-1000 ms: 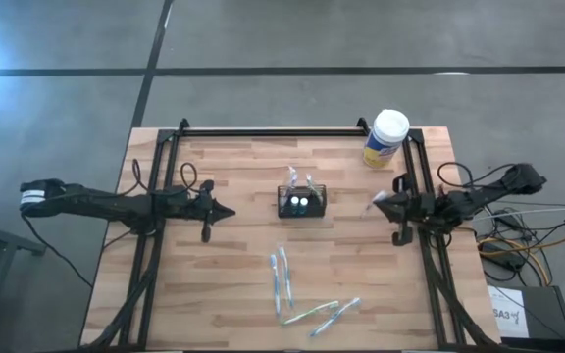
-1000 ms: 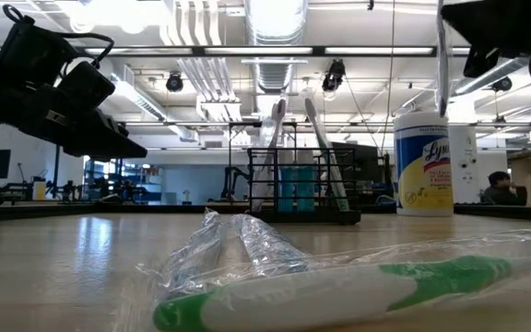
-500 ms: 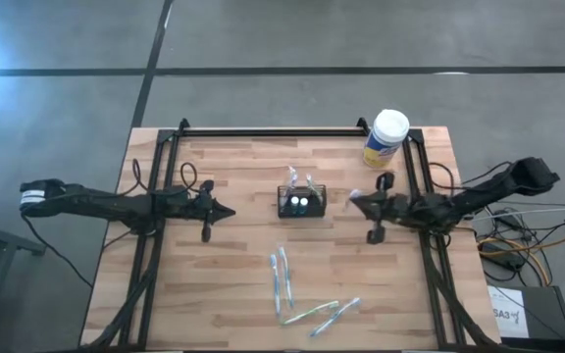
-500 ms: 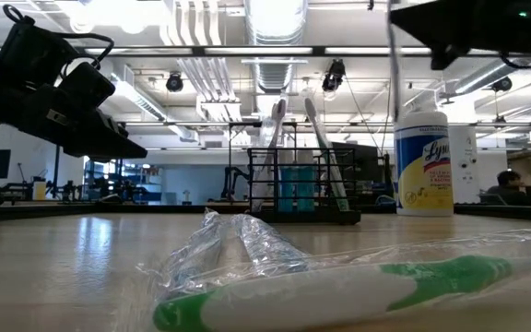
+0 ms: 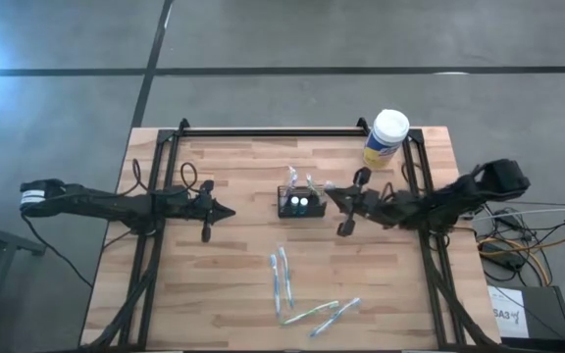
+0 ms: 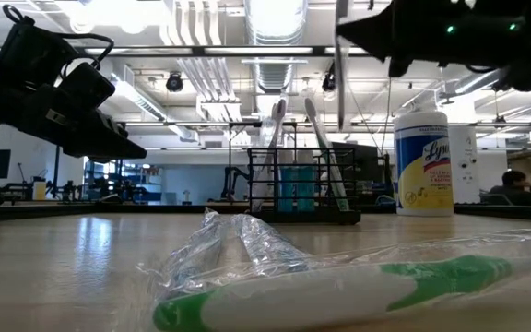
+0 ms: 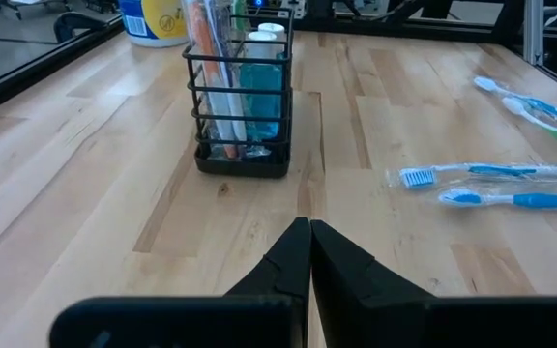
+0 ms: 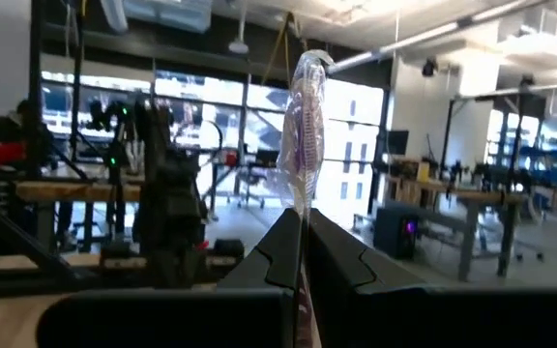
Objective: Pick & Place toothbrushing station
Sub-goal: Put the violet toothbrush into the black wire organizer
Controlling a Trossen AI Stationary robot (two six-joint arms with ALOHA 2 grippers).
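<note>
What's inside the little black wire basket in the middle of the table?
The small black slotted holder has wrapped toothbrushes standing upright and two blue white-capped bottles inside. Its wire sides are open, so the lower ends of those items can be seen.

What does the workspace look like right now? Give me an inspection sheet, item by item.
Surface: wooden table, black frame rails along its edges.
Job's things: black toothbrushing station mid-table, upright, holding brushes and blue bottles.
Clutter: wrapped toothbrushes loose at the near side; wipes canister at the far right corner.
Grippers: left gripper left of the station, jaws shut, empty. Right gripper beside the station's right side, jaws shut on a wrapped toothbrush.
Cables: bundle on the floor, right of the table.
Surroundings: grey floor; open workshop behind.
</note>
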